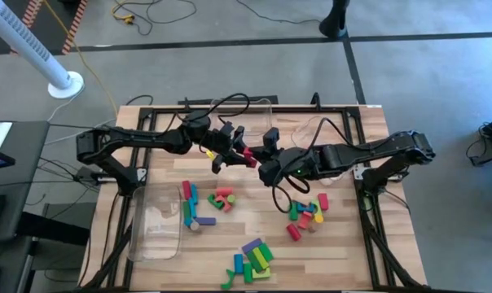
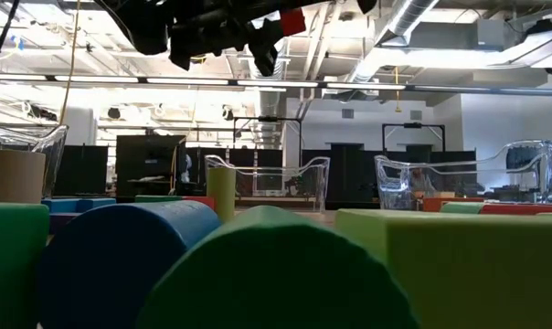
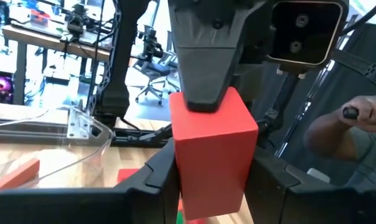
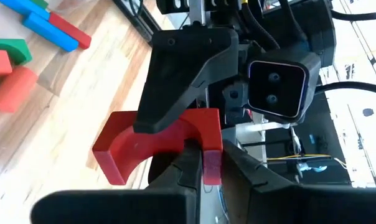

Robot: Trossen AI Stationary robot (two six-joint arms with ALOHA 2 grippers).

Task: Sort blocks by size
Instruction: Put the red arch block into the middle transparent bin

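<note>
My two claws meet in mid-air over the middle of the wooden bench, nose to nose. Between them is a red arch-shaped wooden block, lifted well clear of the bench top. My right claw is clenched on it, gripping one leg of the arch from the side. My left claw faces it from the opposite side and is grasping the same red block, one finger pressed flat on each of its faces. From my left wrist, one dark finger of the right claw sits on the end of the block farthest from my left claw.

The other blocks lie on the bench below the claws. A mixed group of red, green and blue blocks lies under my right claw. A second mixed group lies under my left claw. A third group with purple and green pieces is farther off, at the bench's near edge. A clear plastic bin stands beside the group under my left claw.
</note>
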